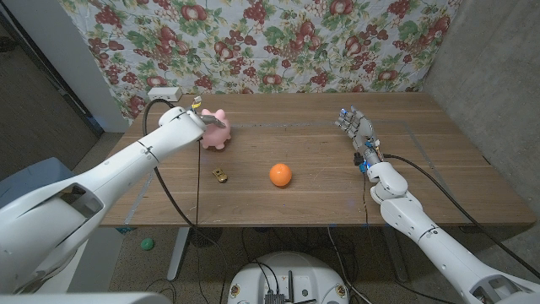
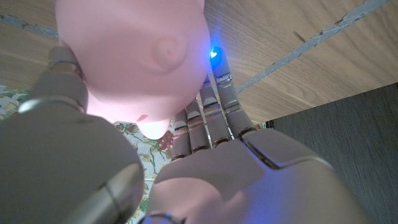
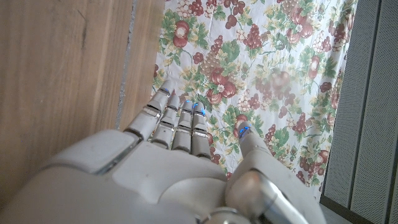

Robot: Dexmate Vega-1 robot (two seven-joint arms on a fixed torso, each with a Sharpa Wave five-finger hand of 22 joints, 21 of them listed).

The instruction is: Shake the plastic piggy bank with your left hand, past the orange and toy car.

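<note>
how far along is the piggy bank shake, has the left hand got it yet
Done: the left hand has reached past the orange and toy car to the far side of the table.
In hand: it is on the pink piggy bank; the left wrist view shows fingers alongside its body.
Left: whether it is lifted is unclear; the shake itself. The right hand waits apart, holding nothing.

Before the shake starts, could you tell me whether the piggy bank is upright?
Upright: the piggy bank stands feet-down, the left hand on it.

One piggy bank [image 1: 217, 131], one orange [image 1: 281, 175], apparently one toy car [image 1: 220, 174].
</note>
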